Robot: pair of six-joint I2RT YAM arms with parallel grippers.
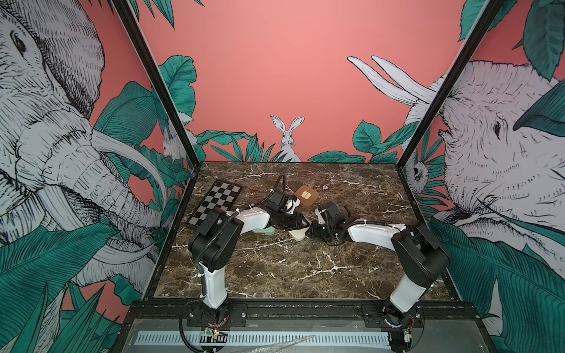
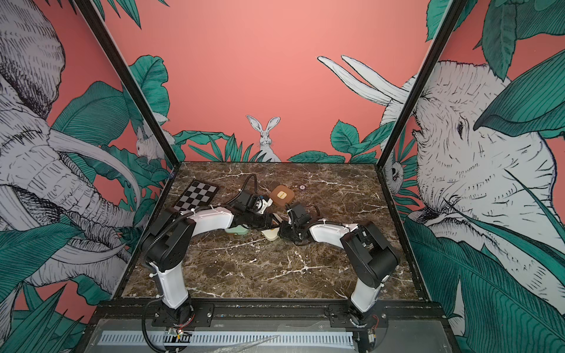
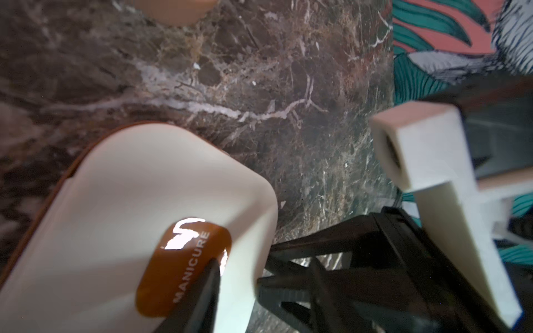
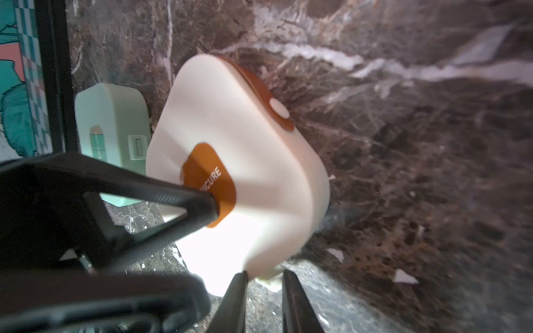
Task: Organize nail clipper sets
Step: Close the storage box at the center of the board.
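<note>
The cream case (image 4: 259, 161), shut, with a brown MANICURE label, sits tilted on the marble at mid-table (image 1: 298, 234). My left gripper (image 3: 239, 274) is open. One fingertip (image 4: 210, 201) rests on the label and the other finger lies beside the case's edge. My right gripper (image 4: 265, 275) has its jaws narrow, closed on the case's lower corner. The mint green case (image 4: 115, 124) lies just left of the cream one, partly under my left arm (image 1: 266, 231). The brown case (image 1: 306, 194) lies shut farther back. No loose tools show.
A black-and-grey checkerboard (image 1: 214, 203) lies at the back left. A small round object (image 1: 325, 186) sits on the marble to the right of the brown case. Both forearms meet over mid-table. A white block of the right arm (image 3: 418, 150) stands close to my left gripper.
</note>
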